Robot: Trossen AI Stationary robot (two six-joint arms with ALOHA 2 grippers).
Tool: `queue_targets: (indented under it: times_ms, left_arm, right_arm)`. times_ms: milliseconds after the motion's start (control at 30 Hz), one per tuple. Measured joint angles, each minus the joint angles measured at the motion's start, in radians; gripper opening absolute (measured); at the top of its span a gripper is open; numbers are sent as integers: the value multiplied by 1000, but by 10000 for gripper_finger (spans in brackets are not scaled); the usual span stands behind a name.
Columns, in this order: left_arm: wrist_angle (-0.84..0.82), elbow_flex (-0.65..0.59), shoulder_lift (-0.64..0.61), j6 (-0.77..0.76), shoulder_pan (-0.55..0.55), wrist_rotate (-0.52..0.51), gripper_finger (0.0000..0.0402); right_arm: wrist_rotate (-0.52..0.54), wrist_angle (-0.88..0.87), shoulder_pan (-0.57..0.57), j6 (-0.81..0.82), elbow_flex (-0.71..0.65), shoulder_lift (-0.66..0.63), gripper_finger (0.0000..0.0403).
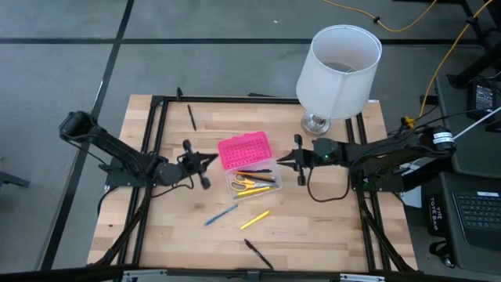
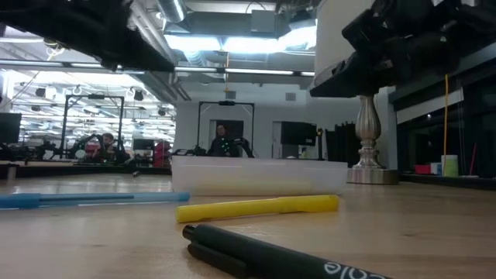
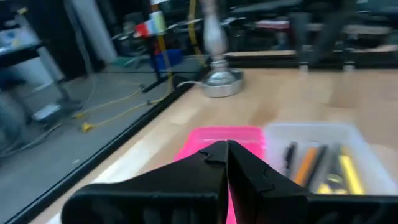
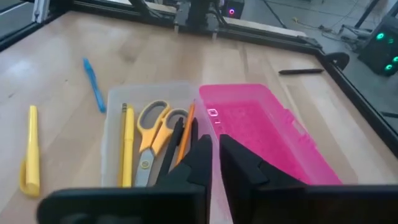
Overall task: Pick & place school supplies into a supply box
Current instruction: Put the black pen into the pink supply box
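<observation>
- The supply box [image 1: 252, 166] lies open near the middle of the wooden table [image 1: 329, 227], its pink lid [image 1: 245, 150] folded back flat on the far side of the clear base [image 4: 118, 124].
- Inside the clear base lie yellow-handled scissors [image 4: 154, 134], a yellow pencil [image 4: 127, 146], an orange pencil [image 4: 185, 134] and a dark pen [image 4: 176, 140], all roughly parallel to the box's long side.
- The left gripper [image 1: 210, 160] hangs just beside the box on its left side, near the pink lid; its two dark fingers [image 3: 205, 165] are pressed together with nothing between them.
- The right gripper [image 1: 286, 160] hangs just beside the box on its right side; the right wrist view shows its fingers [image 4: 245, 165] with only a narrow slit between them, above the seam where lid meets base, and nothing is visibly clamped. Whether it counts as clenched or released cannot be told.
- A blue pen [image 1: 221, 215] lies on the table on the near side of the box, apart from it.
- A yellow marker [image 1: 254, 219] lies just to the right of the blue pen, also outside the box.
- A black pen [image 1: 258, 254] lies near the table's front edge, close to the low camera.
- Another black pen [image 1: 191, 117] lies on the far left part of the table, well apart from the box.
- A white lamp [image 1: 338, 69] with a silver base [image 1: 315, 123] stands at the table's far right corner.
- In the low view, a person [image 2: 221, 139] sits in the room behind the table.
</observation>
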Motion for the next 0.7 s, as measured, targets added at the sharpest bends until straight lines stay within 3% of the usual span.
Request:
queue_targets:
  times_ms: [133, 233, 367, 533, 700]
  left_arm:
    - [-6, 0, 0, -85, 106, 18, 3]
    - [-84, 25, 0, -131, 215, 105, 3]
    - [-304, 102, 0, -198, 370, 190, 3]
    - [-621, 228, 0, -344, 539, 204, 3]
    - [-832, 328, 0, -397, 673, 326, 3]
  right_arm:
    - [0, 13, 0, -20, -5, 0, 42]
    - [0, 28, 0, -28, -5, 0, 43]
    - [0, 31, 0, -29, -5, 0, 43]
    - [0, 31, 0, -30, -5, 0, 43]
    - [0, 30, -2, -31, -5, 0, 43]
